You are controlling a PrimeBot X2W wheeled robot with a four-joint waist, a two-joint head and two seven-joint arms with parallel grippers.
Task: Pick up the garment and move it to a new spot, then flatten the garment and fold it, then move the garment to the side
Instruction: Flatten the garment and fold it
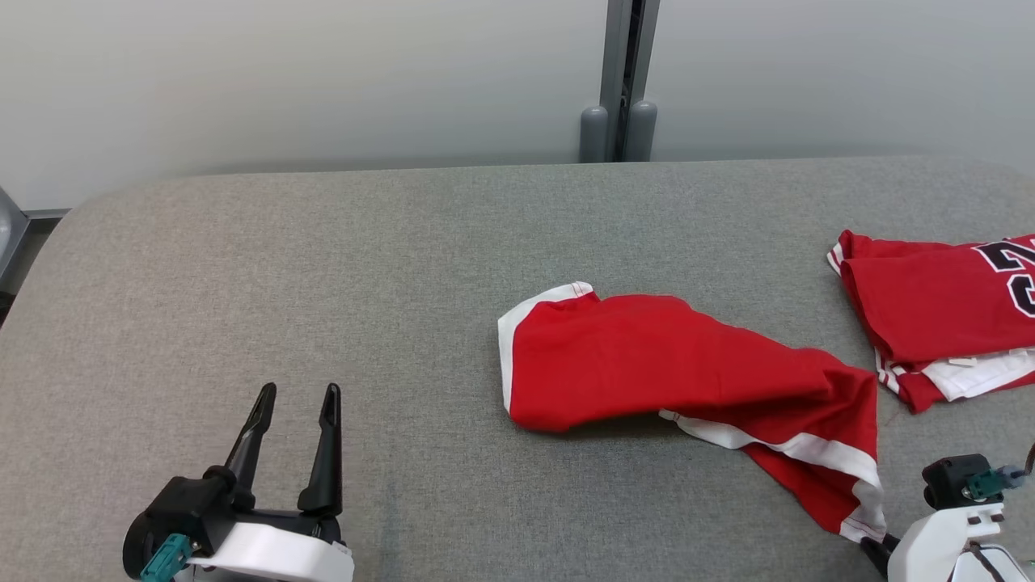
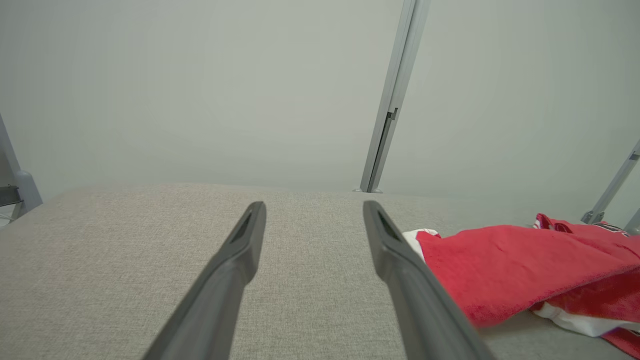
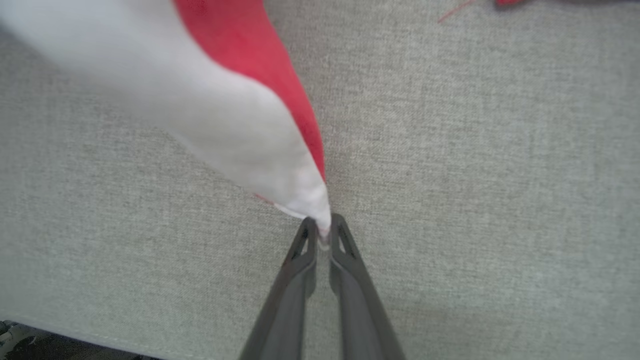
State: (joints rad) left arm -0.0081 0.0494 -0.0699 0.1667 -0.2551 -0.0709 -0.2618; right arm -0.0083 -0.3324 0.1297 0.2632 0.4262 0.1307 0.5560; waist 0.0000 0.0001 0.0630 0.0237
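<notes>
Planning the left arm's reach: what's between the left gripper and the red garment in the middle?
Nothing. In the head view, only bare grey table lies between the left gripper and the garment.

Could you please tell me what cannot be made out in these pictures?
Right wrist view: the garment, pinched in the right claw, is blurred, too near the lens.
Head view: that claw's tips hide under the garment's corner.
Head view: the second jersey is cut by the right edge, its number incomplete.

The right claw (image 3: 323, 231) pinches the garment (image 3: 240, 100) by its white hem (red behind) above grey table (image 3: 475, 175).
</notes>
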